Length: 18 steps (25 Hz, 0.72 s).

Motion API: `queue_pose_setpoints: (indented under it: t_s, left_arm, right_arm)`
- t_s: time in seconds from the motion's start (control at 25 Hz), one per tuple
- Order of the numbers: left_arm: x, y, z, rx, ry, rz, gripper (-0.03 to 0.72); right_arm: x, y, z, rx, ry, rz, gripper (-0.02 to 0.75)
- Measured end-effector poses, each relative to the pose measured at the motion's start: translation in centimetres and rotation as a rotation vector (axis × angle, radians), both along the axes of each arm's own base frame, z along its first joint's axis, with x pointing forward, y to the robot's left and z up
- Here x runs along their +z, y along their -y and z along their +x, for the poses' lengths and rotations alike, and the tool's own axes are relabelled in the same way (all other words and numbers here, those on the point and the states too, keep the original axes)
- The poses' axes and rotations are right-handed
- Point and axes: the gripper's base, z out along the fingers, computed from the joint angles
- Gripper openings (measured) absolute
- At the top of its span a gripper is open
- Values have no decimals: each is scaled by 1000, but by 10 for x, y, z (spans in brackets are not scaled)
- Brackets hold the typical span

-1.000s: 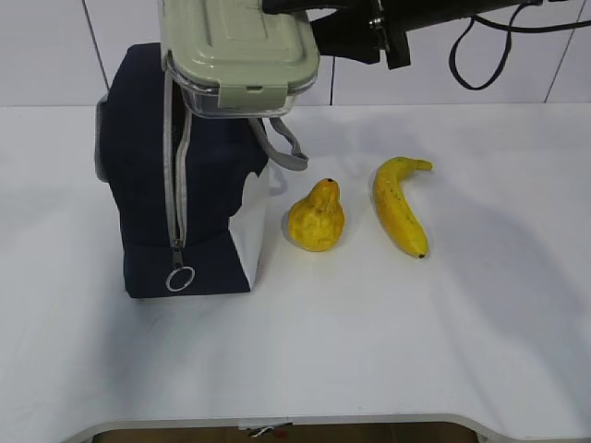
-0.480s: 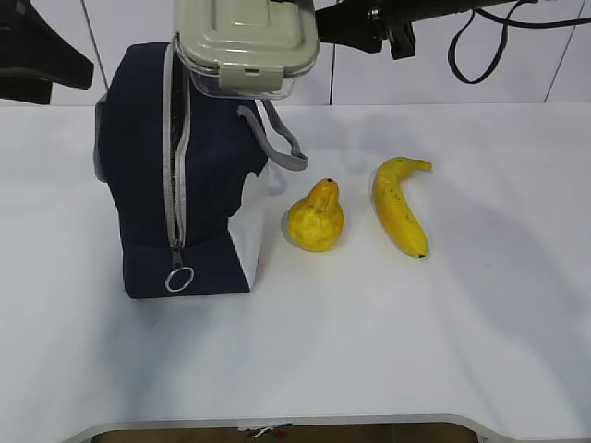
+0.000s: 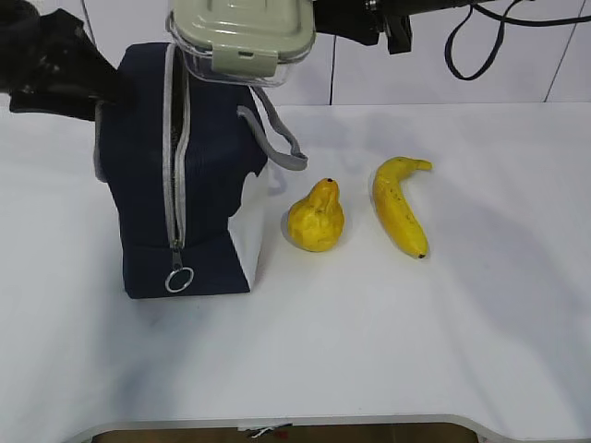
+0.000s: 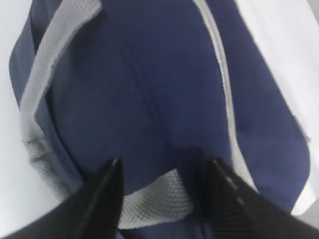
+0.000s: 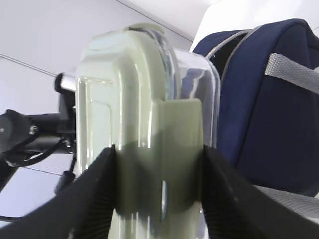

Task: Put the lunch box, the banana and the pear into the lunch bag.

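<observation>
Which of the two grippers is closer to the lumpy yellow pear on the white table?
Right. The right gripper, gripping the green-lidded lunch box, is up on the pear's side of the bag; the left gripper is beyond the navy lunch bag.

**Lunch box clamped beside the bag's open top**

The lunch box was seen end-on, filling the middle of the frame — its sage-green lid facing left, its clear base to the right. It was pinched across its width by the right gripper, one dark finger pressed to each side. Just behind and to the right, the navy lunch bag was visible, its grey-trimmed opening next to the box and a grey webbing handle laid across its side.
</observation>
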Motion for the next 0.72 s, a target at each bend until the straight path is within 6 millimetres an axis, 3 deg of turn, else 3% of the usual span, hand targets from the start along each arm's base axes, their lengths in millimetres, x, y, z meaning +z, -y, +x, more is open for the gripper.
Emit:
queue_pose_setpoints:
  t_s: [0.28, 0.56, 0.72]
  left_arm:
    - [-8, 2, 4, -35, -20, 1, 43]
    - [-6, 4, 3, -49, -28, -28, 18]
    - [-1, 6, 4, -48, -18, -65, 17]
  right_arm:
    - [-2, -7, 4, -33, -10, 30, 384]
    - [-30, -41, 9, -7, -52, 24, 384]
    - [-53, -44, 20, -39, -80, -3, 384]
